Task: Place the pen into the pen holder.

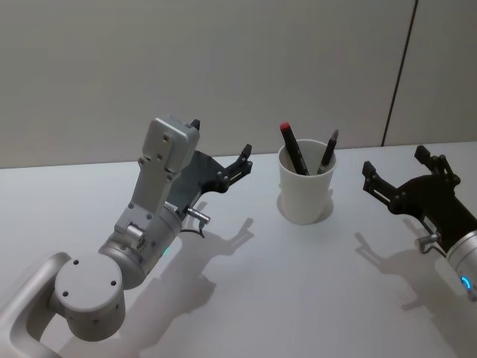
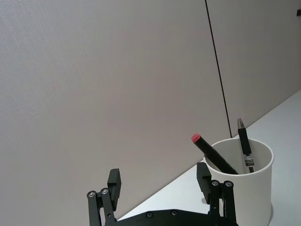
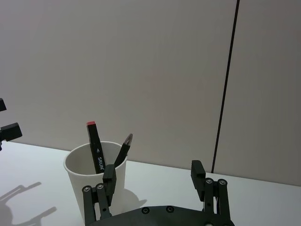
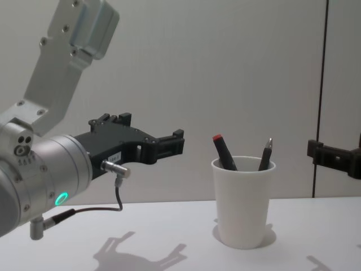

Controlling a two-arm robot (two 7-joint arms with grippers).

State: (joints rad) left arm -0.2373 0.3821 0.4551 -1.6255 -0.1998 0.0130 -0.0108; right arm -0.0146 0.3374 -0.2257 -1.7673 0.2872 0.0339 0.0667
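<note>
Pen (image 3: 96,148) marked "SRUN", upright in pen holder (image 1: 305,192)

Inside the pen holder (image 1: 305,195) the lower lengths of the red-capped pen (image 1: 294,149) and the grey-tipped pen (image 1: 329,151) were hidden by its white wall. In the chest view the right gripper (image 4: 334,156) was cut off by the picture's right edge, so its fingers could not be read there. Small lettering on the grey-tipped pen's barrel was too small to read.
</note>
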